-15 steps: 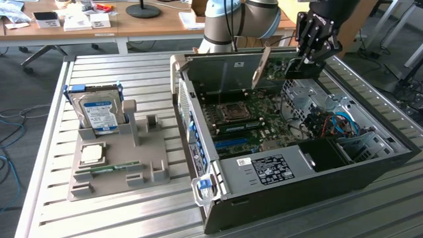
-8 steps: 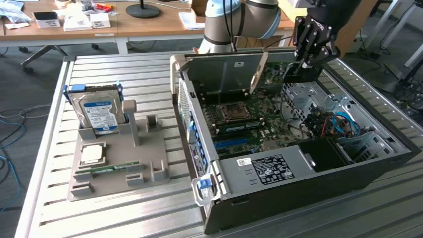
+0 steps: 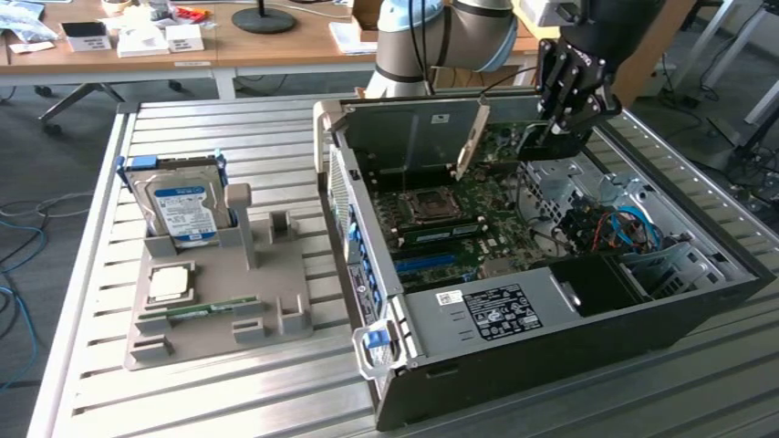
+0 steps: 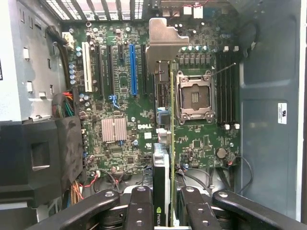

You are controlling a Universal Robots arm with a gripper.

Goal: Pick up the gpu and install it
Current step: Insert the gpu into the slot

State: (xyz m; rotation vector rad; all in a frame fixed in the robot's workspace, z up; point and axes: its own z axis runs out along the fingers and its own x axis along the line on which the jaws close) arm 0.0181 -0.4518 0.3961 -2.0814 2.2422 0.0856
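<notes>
With the black two-finger gripper [image 4: 168,213] clenched on the green gpu card [image 4: 171,143], edge-down at two o'clock from the silver CPU socket [image 3: 426,203] in the exterior view, we should lower it square, untilted.

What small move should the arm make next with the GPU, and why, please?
Probably a slight sideways shift toward the blue expansion slot, before lowering. The gripper holds the GPU edge-on above the motherboard, and in the wrist view its edge lines up between the slots and the CPU socket, not over a slot. Its height above the board is hard to judge.
</notes>
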